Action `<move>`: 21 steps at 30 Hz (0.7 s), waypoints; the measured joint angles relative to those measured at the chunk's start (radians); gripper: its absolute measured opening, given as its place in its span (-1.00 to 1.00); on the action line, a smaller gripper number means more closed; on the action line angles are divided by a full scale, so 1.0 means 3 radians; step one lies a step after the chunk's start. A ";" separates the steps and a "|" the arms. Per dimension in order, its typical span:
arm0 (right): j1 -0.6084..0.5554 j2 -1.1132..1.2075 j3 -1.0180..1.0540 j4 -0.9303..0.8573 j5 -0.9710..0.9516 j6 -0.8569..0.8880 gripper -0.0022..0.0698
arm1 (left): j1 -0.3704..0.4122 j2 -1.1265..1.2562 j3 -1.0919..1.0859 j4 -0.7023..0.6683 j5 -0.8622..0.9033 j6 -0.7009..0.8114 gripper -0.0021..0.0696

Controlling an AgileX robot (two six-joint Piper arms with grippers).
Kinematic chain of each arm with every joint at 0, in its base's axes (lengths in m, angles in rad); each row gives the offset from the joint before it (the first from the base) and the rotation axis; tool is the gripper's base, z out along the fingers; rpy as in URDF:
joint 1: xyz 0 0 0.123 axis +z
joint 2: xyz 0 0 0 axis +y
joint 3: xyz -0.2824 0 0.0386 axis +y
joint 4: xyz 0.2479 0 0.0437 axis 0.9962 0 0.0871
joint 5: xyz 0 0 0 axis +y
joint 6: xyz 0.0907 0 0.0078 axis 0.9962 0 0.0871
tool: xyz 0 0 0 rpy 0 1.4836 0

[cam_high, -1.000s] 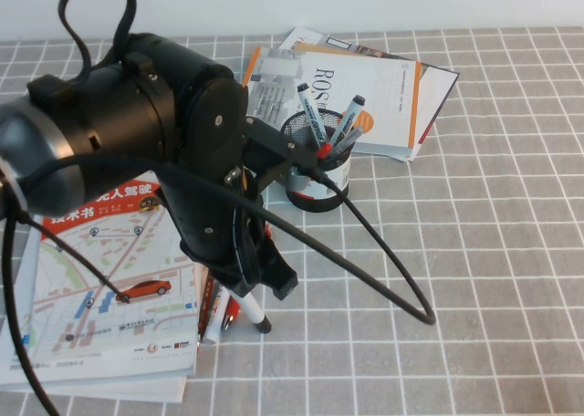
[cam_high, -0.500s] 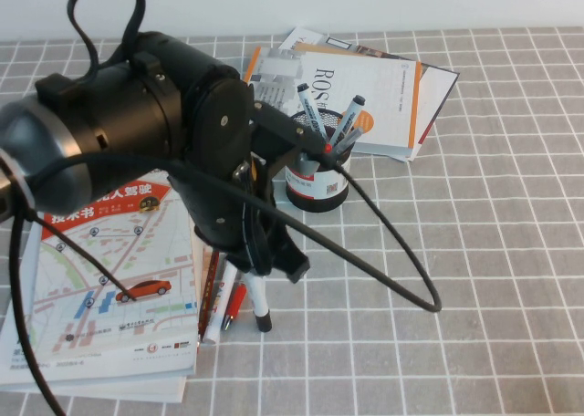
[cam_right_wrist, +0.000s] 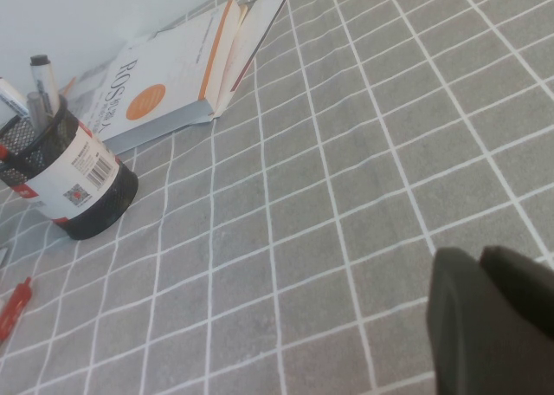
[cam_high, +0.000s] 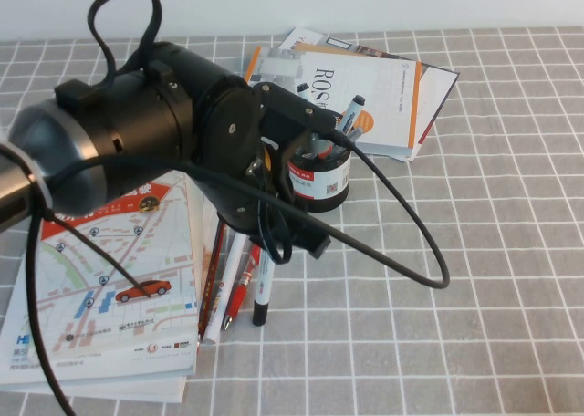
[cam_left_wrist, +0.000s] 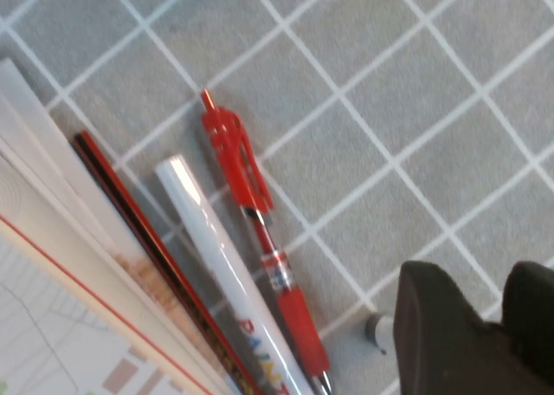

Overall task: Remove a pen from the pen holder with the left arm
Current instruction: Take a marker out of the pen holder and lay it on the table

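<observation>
The task is judged to be nearly done. A black-capped pen (cam_high: 262, 290) is seen out of the pen holder (cam_high: 319, 181), pinched in the left hand (cam_left_wrist: 500, 301), whose fingers (cam_left_wrist: 446, 334) are pressed in on it. In the high view the pen hangs steeply from under the hand, cap downward, in front of the holder and just beside the red pen (cam_high: 239, 299). Whether the cap touches the surface (cam_high: 474, 297) cannot be told.

Three other items are laid on the surface next to the map book (cam_high: 100, 279): the red pen, a white pen (cam_left_wrist: 216, 239) and a pencil (cam_left_wrist: 138, 204), side by side and roughly parallel. At least one more pen (cam_high: 349, 113) is left standing in the holder, behind which a pile of books (cam_high: 374, 88) is spread.

What is left is judged to be only the putting down: the pen would need to be lowered beside the others, released, and the arm drawn clear. A roll towards the red pen should be expected once the round body is let go.

The right hand (cam_right_wrist: 498, 317) is not seen in the high view. In its own wrist view it is held low over bare surface, well apart from the holder, with its fingers apparently pressed together on nothing.
</observation>
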 joint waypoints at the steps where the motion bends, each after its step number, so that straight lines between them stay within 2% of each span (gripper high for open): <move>1: 0.0000 0.0000 0.0000 0.0000 0.0000 0.0000 -0.97 | 0.0000 0.0015 0.0000 0.0007 -0.0040 -0.0015 -0.59; 14: 0.0000 0.0000 0.0000 0.0000 0.0000 0.0000 -0.97 | 0.0000 0.0037 0.0027 0.0057 -0.0252 -0.0175 -0.59; 17: 0.0000 0.0000 0.0000 0.0000 0.0000 0.0000 -0.97 | 0.0000 0.0045 0.0032 0.0062 -0.0307 -0.0244 -0.47; 21: 0.0000 0.0000 0.0000 0.0000 0.0000 0.0000 -0.97 | 0.0000 0.0045 0.0032 0.0062 -0.0351 -0.0287 -0.21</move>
